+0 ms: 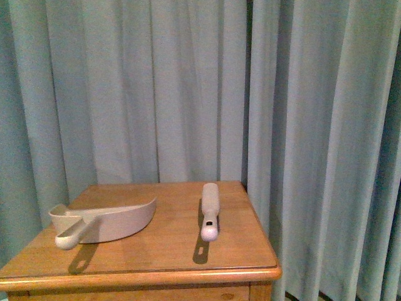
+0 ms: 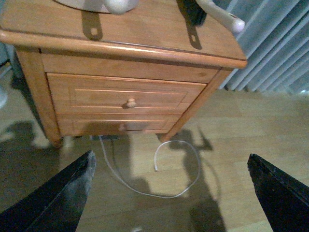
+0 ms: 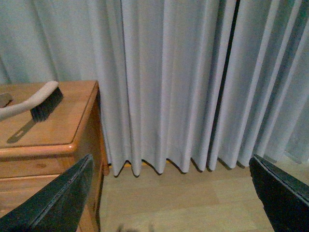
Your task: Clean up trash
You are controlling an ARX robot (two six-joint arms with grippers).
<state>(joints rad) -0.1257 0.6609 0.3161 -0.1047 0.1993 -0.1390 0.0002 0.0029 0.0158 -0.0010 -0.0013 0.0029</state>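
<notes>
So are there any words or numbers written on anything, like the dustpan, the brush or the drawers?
No words, numbers, labels or signs can be read in any view.
The dustpan is plain.
The brush is plain; no mark shows on its handle.
The wooden nightstand and its drawer front show only wood grain and knobs.
The curtain is plain cloth.

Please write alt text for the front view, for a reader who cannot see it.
A pale dustpan and a hand brush lie apart on a wooden table, the dustpan on the left. Grey-blue curtains hang behind; no robot arm is in view.
</notes>
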